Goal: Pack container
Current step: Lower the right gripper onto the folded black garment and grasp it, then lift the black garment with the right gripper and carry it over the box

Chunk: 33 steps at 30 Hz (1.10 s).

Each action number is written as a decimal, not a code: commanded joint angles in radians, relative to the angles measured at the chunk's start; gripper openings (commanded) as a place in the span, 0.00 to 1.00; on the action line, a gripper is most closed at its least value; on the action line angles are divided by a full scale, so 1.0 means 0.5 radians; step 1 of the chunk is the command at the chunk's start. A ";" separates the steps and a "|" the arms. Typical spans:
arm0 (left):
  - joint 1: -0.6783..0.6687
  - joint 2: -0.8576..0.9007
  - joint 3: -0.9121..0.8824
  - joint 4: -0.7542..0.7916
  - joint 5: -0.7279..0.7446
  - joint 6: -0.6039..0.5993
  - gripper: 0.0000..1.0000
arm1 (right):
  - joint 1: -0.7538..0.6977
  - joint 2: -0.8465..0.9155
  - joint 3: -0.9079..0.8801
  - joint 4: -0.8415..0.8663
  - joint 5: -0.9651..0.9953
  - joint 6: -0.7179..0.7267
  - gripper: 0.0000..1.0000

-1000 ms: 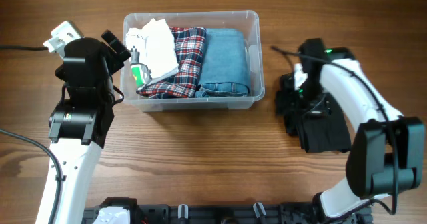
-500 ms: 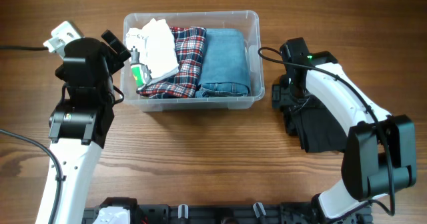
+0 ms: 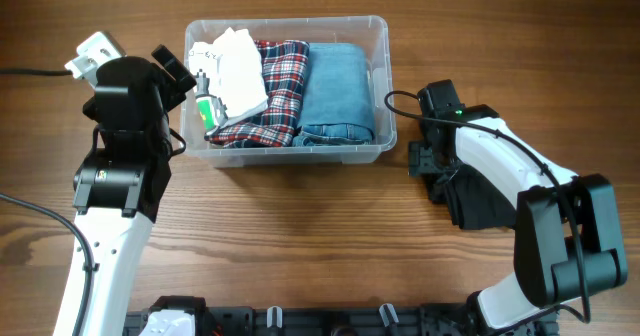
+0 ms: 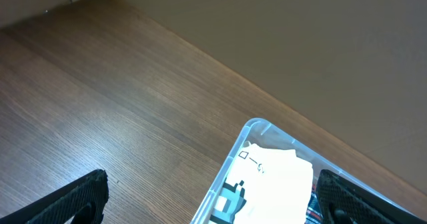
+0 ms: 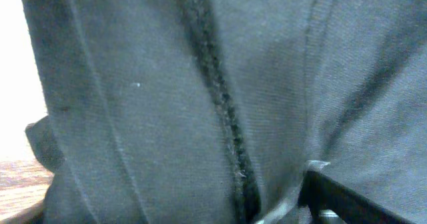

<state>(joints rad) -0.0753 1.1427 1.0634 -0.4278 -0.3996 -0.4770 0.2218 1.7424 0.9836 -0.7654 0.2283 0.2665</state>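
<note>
black cloth fills the right wrist view, a dark folded garment [image 5: 133,84] with a seam running down it and one finger edge poking in at the lower right. the right gripper [image 3: 428,166] sits down on the garment's near-left corner, just beside the container [image 3: 386,76], its jaws nearly wide open, but i can't tell whether they have any fabric pinched. the left gripper [image 3: 178,74] hangs at the container's left end with its jaws spread wide, holding nothing.

my worries from here: if the right jaws catch only the top layer, i expect the garment to unfold on the lift and trail over the table. a trailing hem could snag the thick rim and shove or tip the bin, since nothing braces it. the bin also looks nearly full, with folded jeans [image 3: 335,91], a plaid shirt [image 3: 280,86] and a white folded cloth [image 3: 235,71] side by side, so a loose bundle may sit proud and hang over the wall. the right arm's cable [image 3: 400,98] loops close to that same corner too.

the container sits at the far middle of the wooden table [image 3: 300,236], open side up. its long axis runs left to right across the overhead view, short ends facing each arm.
</note>
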 commanded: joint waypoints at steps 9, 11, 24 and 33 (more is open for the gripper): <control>0.011 0.008 -0.005 -0.001 -0.040 0.002 1.00 | -0.005 0.019 -0.067 -0.012 -0.052 0.043 0.04; 0.011 0.008 -0.005 -0.001 -0.040 0.002 1.00 | -0.005 0.013 -0.018 -0.044 -0.051 0.043 0.04; 0.011 0.008 -0.005 -0.001 -0.040 0.002 1.00 | -0.005 -0.388 0.862 -0.526 -0.054 0.146 0.04; 0.011 0.008 -0.005 -0.001 -0.040 0.002 1.00 | 0.070 -0.433 1.386 -0.728 -0.394 0.309 0.04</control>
<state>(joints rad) -0.0753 1.1427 1.0634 -0.4274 -0.3996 -0.4770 0.2264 1.5417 1.6169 -1.1282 0.1070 0.3645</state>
